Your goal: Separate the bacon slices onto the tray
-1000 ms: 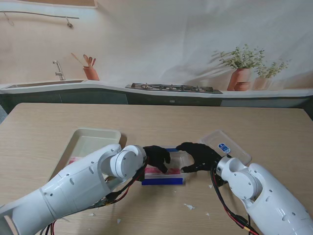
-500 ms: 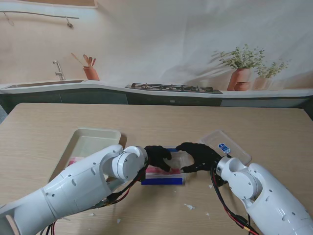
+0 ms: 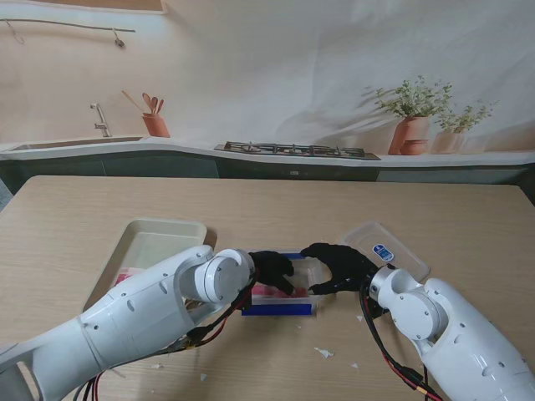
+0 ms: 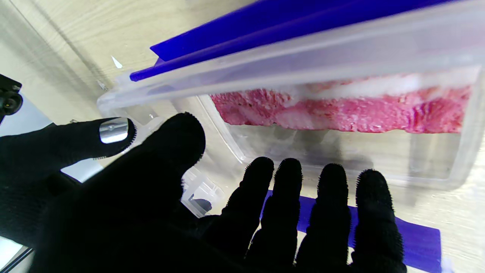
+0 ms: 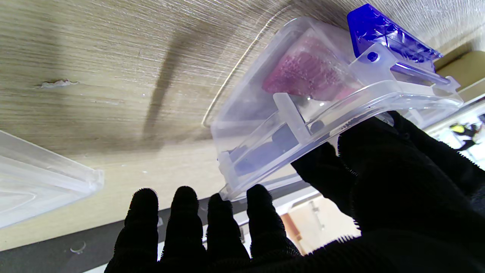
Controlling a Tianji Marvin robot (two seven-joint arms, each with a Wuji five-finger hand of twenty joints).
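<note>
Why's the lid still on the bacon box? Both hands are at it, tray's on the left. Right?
Not quite: the lid is off, lying on the table right of the bacon box, as the stand view shows. The rest holds: the left hand and right hand are both at the open box, and the tray sits on the left.

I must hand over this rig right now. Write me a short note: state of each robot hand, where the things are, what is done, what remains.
Left robot hand: open, fingers spread over the box, holding nothing.
Right robot hand: braced on the right end of the box; whether it grips is unclear.
Bacon: in the open box, at the side nearer to me.
Lid: off, on the table right of the box.
Tray: left of the box; something pink shows at its near edge, partly hidden by the left arm.
Done: box opened.
Left: lift the slices out and lay them apart on the tray.
</note>
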